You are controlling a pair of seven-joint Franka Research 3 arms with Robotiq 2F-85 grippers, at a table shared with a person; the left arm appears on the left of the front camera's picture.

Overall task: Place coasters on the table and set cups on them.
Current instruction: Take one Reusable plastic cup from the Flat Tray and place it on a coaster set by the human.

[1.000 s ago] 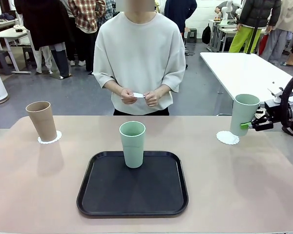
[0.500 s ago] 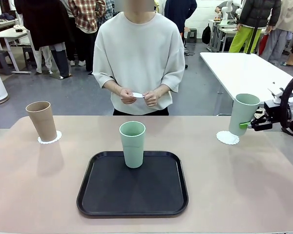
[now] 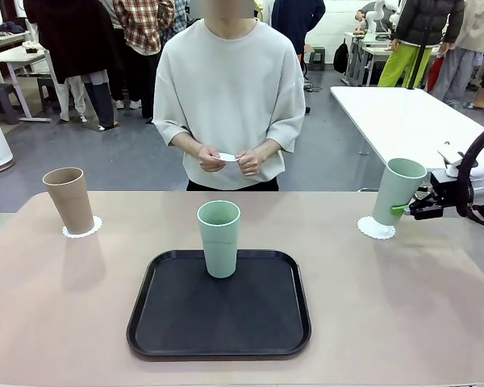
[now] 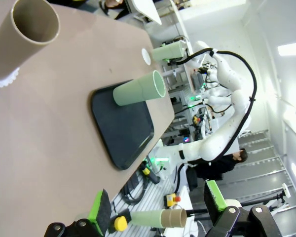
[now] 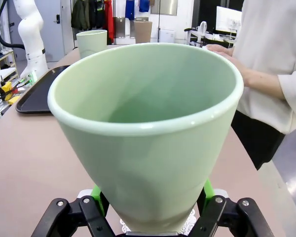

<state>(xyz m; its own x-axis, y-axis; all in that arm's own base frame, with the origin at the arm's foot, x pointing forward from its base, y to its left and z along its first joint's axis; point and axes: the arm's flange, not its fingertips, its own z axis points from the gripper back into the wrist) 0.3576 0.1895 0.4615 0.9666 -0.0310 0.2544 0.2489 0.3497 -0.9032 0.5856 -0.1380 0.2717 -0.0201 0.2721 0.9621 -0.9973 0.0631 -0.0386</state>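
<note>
So far, the brown cup [image 3: 68,199] is seated on its coaster [image 3: 82,230], frame left; a mint cup [image 3: 399,189] is clamped, tilted, by the right gripper [image 3: 405,209] over the right coaster [image 3: 376,228] (left gripper [image 4: 157,202] agape, empty); a second mint cup [image 3: 219,238] is left on the tray [image 3: 218,322].

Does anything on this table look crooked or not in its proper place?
Yes. The green cup at the right leans, clamped in the right arm's jaws, not flat on the doily below it. The other green cup stands on the black tray, with no doily.
</note>
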